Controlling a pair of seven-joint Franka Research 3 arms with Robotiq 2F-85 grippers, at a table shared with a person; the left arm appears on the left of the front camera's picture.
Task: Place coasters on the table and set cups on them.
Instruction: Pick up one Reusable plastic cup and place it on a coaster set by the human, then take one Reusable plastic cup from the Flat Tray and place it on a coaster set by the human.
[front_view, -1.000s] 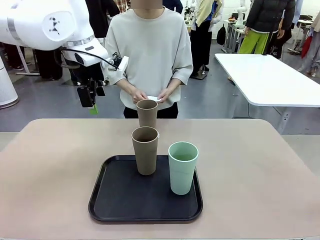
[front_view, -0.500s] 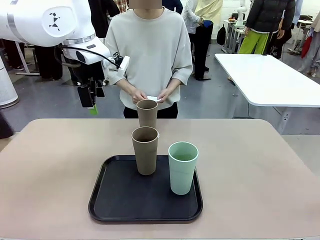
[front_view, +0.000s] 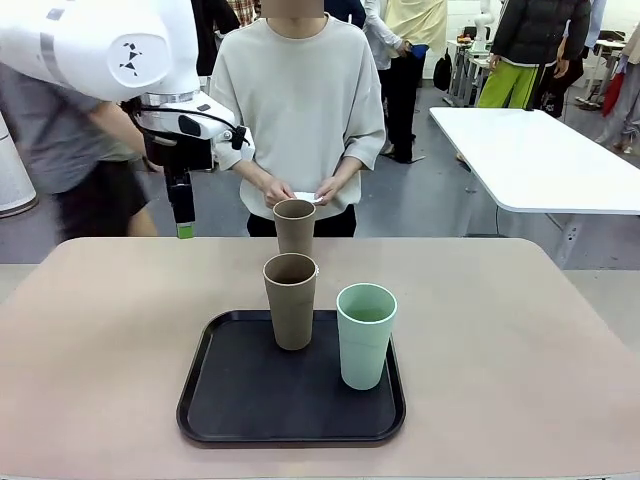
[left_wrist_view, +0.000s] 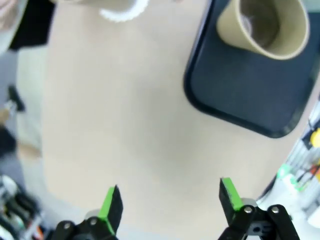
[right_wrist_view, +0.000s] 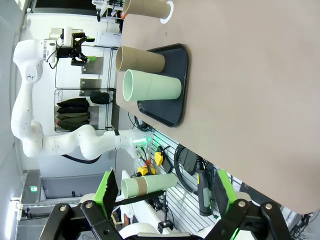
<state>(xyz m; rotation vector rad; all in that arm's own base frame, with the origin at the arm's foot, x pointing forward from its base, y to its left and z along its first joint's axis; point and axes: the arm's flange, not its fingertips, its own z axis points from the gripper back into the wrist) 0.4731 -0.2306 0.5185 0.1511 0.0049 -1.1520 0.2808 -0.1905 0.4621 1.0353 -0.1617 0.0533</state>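
Coaster-laying step is judged in hand: far tan cup (front_view: 294, 225) appears set on a scalloped coaster (left_wrist_view: 125, 11) on the counter (front_view: 100, 330) just beyond the black tray (front_view: 200, 385), while near tan cup (front_view: 291, 300) and mint cup (front_view: 365, 335) stand on the tray. More white coasters (front_view: 308, 197) are held by the person's hands (front_view: 278, 190). Left gripper (front_view: 185, 228) hangs spread wide and empty over the far-left counter, right gripper (right_wrist_view: 166, 187) likewise wide and empty, well back. Next, a coaster is needed on bare counter before a tray cup is gripped

A robotics lab in an open hall: a white Franka arm (front_view: 110, 45), with a white worktable (front_view: 530, 150) and standing people (front_view: 525, 45) well beyond its gripper (front_view: 184, 228).
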